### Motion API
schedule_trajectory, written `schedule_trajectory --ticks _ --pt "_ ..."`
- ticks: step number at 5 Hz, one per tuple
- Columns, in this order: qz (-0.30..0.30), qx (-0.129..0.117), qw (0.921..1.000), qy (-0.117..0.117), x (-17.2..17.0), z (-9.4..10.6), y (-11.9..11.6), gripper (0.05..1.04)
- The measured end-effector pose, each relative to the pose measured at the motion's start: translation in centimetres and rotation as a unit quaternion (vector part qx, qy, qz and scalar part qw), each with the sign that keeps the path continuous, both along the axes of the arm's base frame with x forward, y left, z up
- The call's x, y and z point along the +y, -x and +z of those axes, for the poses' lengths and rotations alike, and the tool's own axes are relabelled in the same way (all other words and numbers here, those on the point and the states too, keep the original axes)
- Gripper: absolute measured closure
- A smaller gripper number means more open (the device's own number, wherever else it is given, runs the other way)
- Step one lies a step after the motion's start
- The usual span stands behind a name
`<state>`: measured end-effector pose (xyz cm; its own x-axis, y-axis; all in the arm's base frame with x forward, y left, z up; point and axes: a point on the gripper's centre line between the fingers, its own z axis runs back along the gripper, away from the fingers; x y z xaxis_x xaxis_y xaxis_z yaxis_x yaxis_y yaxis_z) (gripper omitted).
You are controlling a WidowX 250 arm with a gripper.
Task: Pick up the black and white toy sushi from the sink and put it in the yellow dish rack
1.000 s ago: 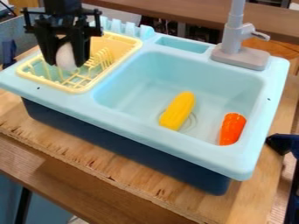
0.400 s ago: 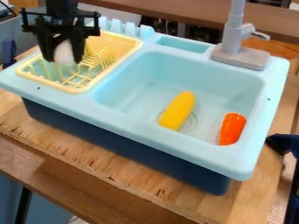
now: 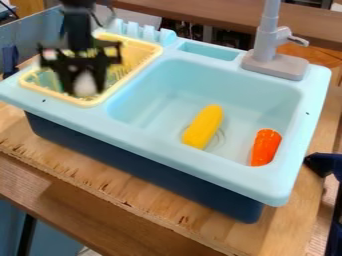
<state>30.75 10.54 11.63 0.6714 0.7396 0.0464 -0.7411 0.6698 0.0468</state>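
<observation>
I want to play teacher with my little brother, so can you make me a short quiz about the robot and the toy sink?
1. Pick one: what colour is the roundish thing that the tool holds?
A) green
B) white
C) blue

2. True or false: in the sink, the orange toy touches the long yellow toy.

3. Fill in the missing word: the rack beside the sink's basin is coloured ____.

Key: 1. B; 2. false, there is a gap between them; 3. yellow
</observation>
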Motion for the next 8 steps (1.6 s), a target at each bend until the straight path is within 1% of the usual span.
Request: schedule_trajectory --ticks 1,2,3,4,5,6,7,8 --pt "-0.006 0.000 0.9996 0.029 -0.4 -1.7 -0.7 0.495" --pt "0.007 0.001 0.9990 0.044 0.5 -2.2 -0.7 0.495" --pt "-0.007 0.026 0.9975 0.065 1.5 -3.2 -1.0 0.419" --pt "-0.028 0.040 0.9970 0.059 1.2 -2.1 -1.2 0.137" --pt "-0.059 0.035 0.9974 0.023 0.9 0.6 -2.3 0.081" --pt "-0.089 -0.005 0.9960 0.008 0.1 4.4 -2.3 0.085" --pt "-0.125 -0.017 0.9919 0.010 -1.2 6.2 -2.0 0.085" --pt "-0.215 -0.020 0.9761 0.023 -4.4 7.1 -2.4 0.085"
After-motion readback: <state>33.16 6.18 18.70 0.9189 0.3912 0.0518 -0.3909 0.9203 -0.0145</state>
